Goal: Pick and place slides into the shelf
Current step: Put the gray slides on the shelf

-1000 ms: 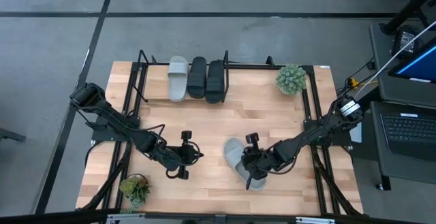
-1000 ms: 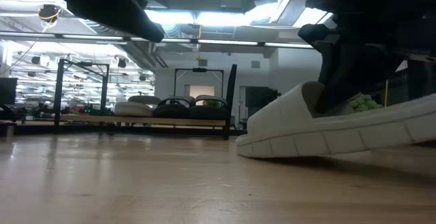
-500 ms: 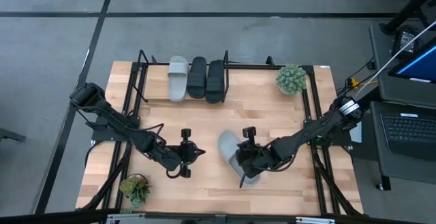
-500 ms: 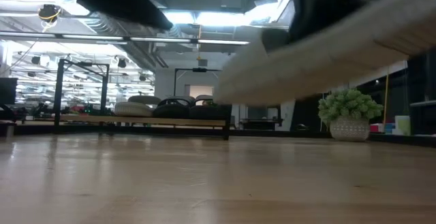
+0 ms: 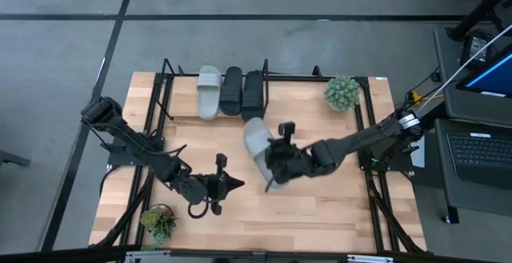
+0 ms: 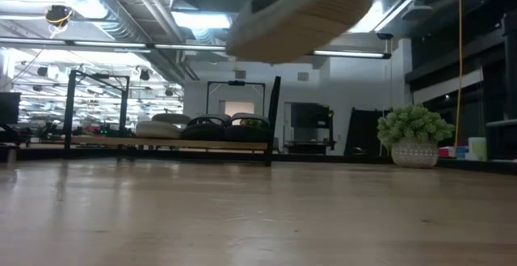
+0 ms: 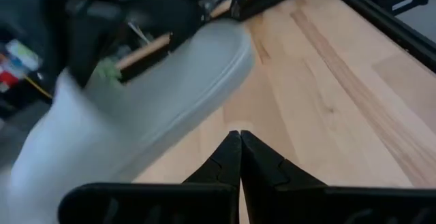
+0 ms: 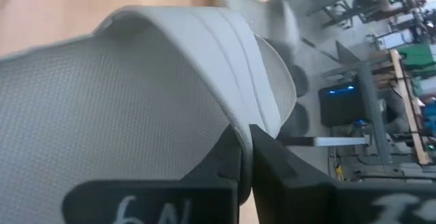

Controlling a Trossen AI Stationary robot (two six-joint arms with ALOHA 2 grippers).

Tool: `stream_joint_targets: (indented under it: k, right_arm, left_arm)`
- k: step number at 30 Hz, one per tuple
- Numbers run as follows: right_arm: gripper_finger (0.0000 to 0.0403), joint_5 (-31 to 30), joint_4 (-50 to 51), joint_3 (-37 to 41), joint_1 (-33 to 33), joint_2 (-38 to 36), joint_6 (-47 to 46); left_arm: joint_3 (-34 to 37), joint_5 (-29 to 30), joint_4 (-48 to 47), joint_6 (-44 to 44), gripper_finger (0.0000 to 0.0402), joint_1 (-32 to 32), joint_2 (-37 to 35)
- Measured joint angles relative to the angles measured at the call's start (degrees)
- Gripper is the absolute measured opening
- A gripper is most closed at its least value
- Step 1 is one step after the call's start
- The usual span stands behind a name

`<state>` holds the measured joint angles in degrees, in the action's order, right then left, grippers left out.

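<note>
High view: right gripper (image 5: 276, 165) pinched grey sandal (image 5: 256, 143), lifted over mid-table, near the shelf (image 5: 168, 87) holding three sandals (image 5: 230, 91). Left gripper (image 5: 228, 185) pressed together, empty, above the table (image 5: 336, 215).

Right tool (image 5: 274, 165) clamped shut, raised mid-table, arm stretched inward; left tool (image 5: 228, 185) shut, raised near front.

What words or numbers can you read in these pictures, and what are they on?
"6N": pale marks on the dark body of the right gripper, cut off at the picture's edge, so this reading is unsure.
Laptop screen beside the table: too small to read.
Pale grey slide held by that gripper: no writing shows on it.
</note>
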<state>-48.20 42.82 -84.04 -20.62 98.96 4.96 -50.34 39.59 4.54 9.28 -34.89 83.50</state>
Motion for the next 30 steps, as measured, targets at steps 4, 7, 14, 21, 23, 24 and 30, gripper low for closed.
stream_joint_targets:
  k: [4,7,14,21,23,24,30]
  right_arm:
    - [0.0015,0.05,-0.32,-3.59,3.33,0.0,3.06]
    - [0.0015,0.03,-1.16,-5.58,5.49,-0.02,4.63]
    - [0.0015,0.19,-1.51,-7.44,9.86,-0.02,5.69]
    - [0.0015,1.98,-6.85,-7.46,11.38,-0.02,7.22]
    - [0.0015,1.9,-9.01,-7.46,11.73,-0.02,8.04]
    - [0.0015,1.89,-10.06,-7.46,11.96,-0.02,8.64]
    - [0.0015,1.97,-11.96,-7.49,13.63,-0.02,9.26]
  left_arm:
    - [-2.47,0.09,-0.07,6.64,0.0,-0.22,0.0]
    - [-3.81,1.89,-0.47,8.8,0.0,-0.05,0.0]
    - [-4.14,13.43,-1.19,12.3,0.0,0.5,0.0]
    - [-4.14,13.84,-0.95,12.31,0.0,1.06,0.0]
    - [-4.14,14.41,-0.79,11.97,0.0,1.5,0.0]
    - [-4.14,15.08,-0.73,11.95,0.0,1.8,0.0]
    - [-7.47,14.82,-1.58,12.36,0.0,3.27,0.0]
